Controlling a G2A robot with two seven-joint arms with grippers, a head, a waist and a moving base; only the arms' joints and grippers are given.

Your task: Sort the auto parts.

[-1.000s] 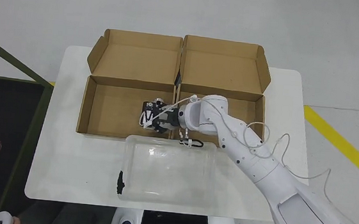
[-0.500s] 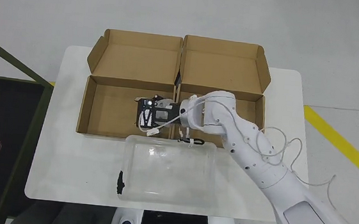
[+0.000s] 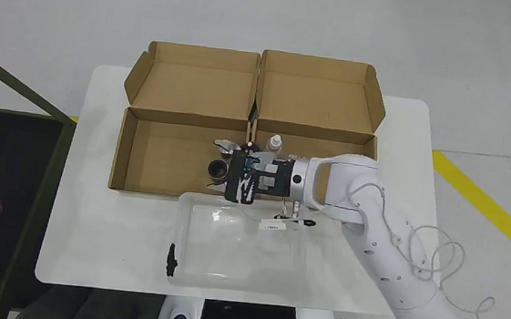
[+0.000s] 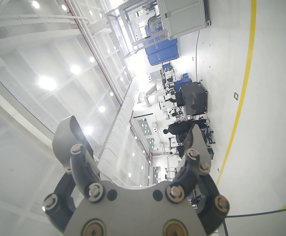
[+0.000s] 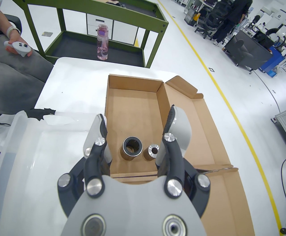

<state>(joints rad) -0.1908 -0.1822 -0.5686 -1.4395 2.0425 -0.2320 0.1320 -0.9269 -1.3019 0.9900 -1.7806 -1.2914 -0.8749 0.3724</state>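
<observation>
While the right hand [image 5: 136, 114] hovers spread over the left cardboard box [image 5: 134, 83], a large metal sleeve [image 5: 132, 148] and a small metal sleeve [image 5: 152, 152] stand inside; the clear bin [image 3: 229, 253] looks emptied, so sorting seems nearly done.

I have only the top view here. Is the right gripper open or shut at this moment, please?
Observer: Open. The right wrist view shows the right gripper spread wide, with nothing in it.
Operator: How many parts are in the box in front of it?
Observer: Two. A hollow sleeve and a smaller cylinder stand upright, side by side, in the box.
Operator: And the left gripper?
Observer: The left gripper is open and empty.
</observation>
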